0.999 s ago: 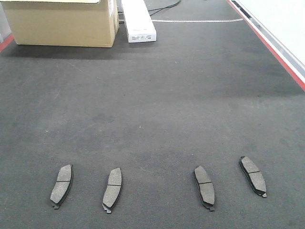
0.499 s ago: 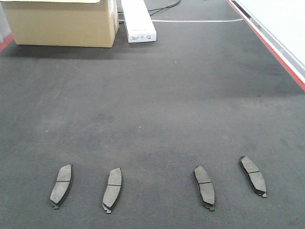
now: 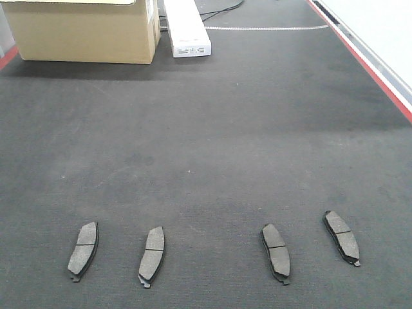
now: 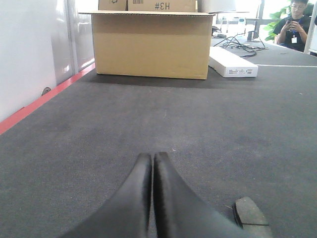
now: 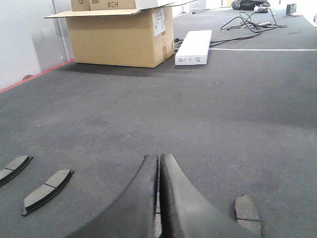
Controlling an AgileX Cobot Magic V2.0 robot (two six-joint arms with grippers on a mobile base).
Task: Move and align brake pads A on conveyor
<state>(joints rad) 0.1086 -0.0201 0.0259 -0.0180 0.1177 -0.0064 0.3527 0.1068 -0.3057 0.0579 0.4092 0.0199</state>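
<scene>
Several brake pads A lie in a rough row near the front of the charcoal conveyor (image 3: 206, 148): two at the left (image 3: 84, 251) (image 3: 152, 255) and two at the right (image 3: 276, 253) (image 3: 342, 237). Each lies face up with its centre groove showing. Neither gripper appears in the front view. My left gripper (image 4: 152, 156) is shut with nothing in it, well above the belt, with one pad (image 4: 250, 218) just to its right. My right gripper (image 5: 159, 157) is shut too. It has two pads off to its left (image 5: 47, 191) (image 5: 12, 168) and one close on its right (image 5: 246, 213).
A cardboard box (image 3: 84, 32) and a long white box (image 3: 187, 29) stand at the belt's far end, with cables behind. Red stripes run along both sides of the belt, the right one (image 3: 376, 77) beside a pale side rail. A seated person (image 4: 294, 25) is far back.
</scene>
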